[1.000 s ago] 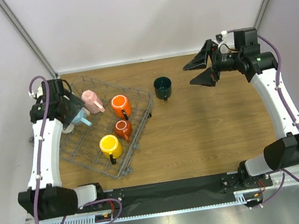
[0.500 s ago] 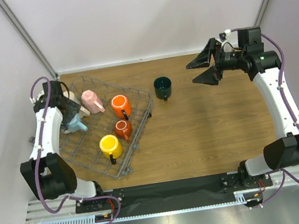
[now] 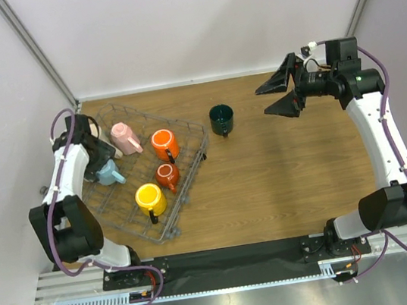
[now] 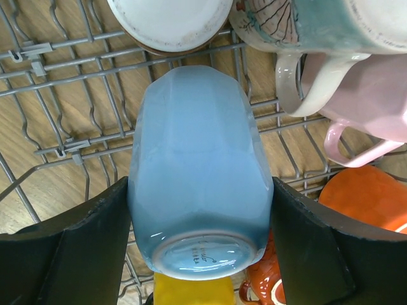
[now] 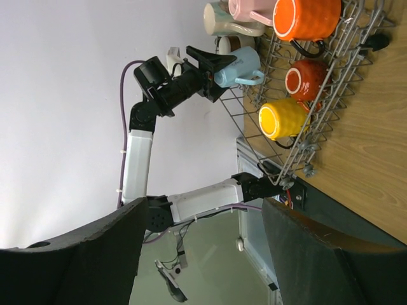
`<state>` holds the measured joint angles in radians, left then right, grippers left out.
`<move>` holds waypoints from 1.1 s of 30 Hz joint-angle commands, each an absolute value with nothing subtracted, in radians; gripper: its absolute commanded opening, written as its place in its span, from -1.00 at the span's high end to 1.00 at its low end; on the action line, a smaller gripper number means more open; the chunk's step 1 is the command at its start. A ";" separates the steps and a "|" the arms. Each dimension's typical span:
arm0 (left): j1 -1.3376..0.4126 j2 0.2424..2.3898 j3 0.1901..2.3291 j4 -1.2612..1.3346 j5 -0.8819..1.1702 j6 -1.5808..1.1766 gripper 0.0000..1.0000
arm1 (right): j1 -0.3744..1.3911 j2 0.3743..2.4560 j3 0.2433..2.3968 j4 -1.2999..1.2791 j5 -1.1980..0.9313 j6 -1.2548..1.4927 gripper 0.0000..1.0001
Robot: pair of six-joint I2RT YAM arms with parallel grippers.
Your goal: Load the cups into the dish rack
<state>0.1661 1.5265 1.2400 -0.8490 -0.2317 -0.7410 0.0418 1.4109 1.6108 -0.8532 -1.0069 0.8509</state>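
Our left arm rises from its base at the near left corner and reaches straight back along the left side, with the wrist bent inward toward the middle. Our left gripper points downward, its jaws clamped on a blue cup. In the left wrist view both black fingers press against the cup's opposite walls. Our right arm stands up from the near right corner, arches toward the far right and turns its wrist leftward. Our right gripper lies roughly level and points left, its jaws spread wide apart.
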 commanded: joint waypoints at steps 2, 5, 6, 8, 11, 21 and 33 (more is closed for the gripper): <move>0.176 1.528 1.250 -0.808 -0.236 -0.739 0.99 | 0.037 1.397 1.632 -0.854 -1.025 0.847 -0.57; 0.179 1.542 1.253 -0.810 -0.230 -0.730 0.99 | 0.038 1.397 1.629 -0.851 -1.025 0.850 -0.57; 0.178 1.542 1.250 -0.808 -0.227 -0.726 0.99 | 0.035 1.397 1.629 -0.850 -1.023 0.851 -0.57; 0.181 1.537 1.247 -0.811 -0.226 -0.706 1.00 | 0.035 1.397 1.625 -0.844 -1.023 0.856 -0.57; 0.181 1.534 1.223 -0.782 -0.199 -0.670 0.99 | 0.037 1.391 1.620 -0.839 -1.019 0.862 -0.57; 0.198 1.617 1.261 -0.764 -0.123 -0.627 0.99 | 0.051 1.391 1.594 -0.807 -1.006 0.885 -0.57; 0.225 1.589 1.226 -0.750 -0.052 -0.621 -0.74 | 0.104 1.442 1.582 -0.775 -0.870 0.870 -0.57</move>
